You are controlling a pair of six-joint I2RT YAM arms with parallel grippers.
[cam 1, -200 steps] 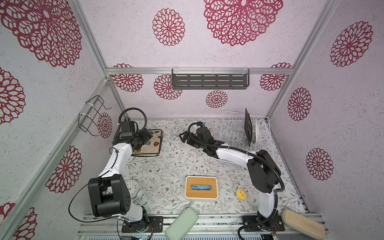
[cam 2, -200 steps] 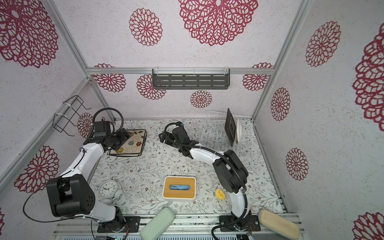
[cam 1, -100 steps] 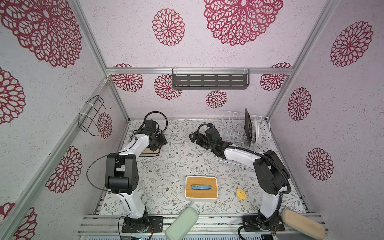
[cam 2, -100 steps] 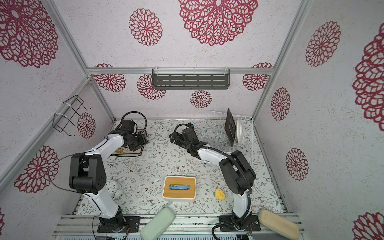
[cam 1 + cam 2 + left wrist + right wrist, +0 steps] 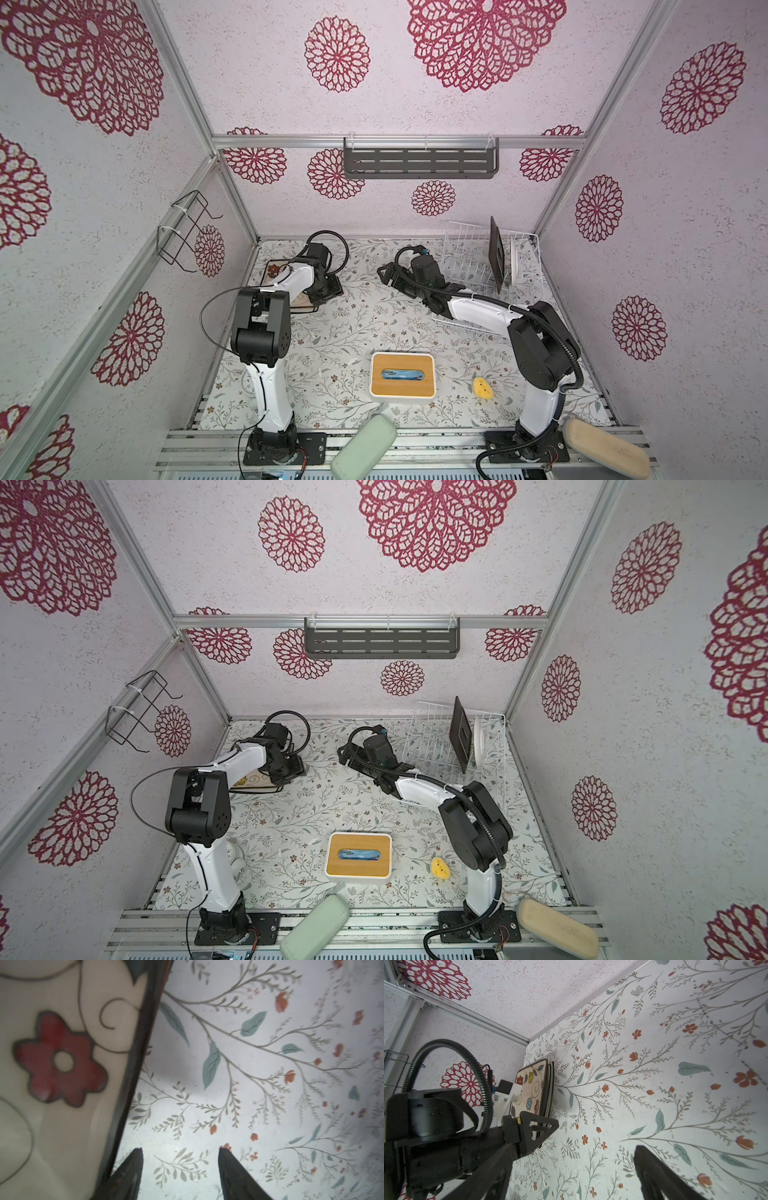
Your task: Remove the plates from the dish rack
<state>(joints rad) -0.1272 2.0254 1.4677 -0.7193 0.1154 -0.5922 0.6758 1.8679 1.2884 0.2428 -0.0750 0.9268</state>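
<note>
The white wire dish rack stands at the back right. A black square plate stands upright in it, with a round white plate beside it. A stack of flowered cream plates lies flat at the back left, partly hidden under my left arm in both top views. My left gripper is open and empty over the tablecloth, just beside the stack's dark rim. My right gripper is open and empty left of the rack, pointing at the stack.
A white box with a bamboo top and a small yellow object lie near the front. On the back wall hangs a dark grey slotted shelf. The left wall carries a black wire bracket. Green and tan pads lie on the front rail.
My left gripper has moved right, off the top of the plate stack to its edge, and its jaws have narrowed. My right gripper has shifted slightly towards the rack.
</note>
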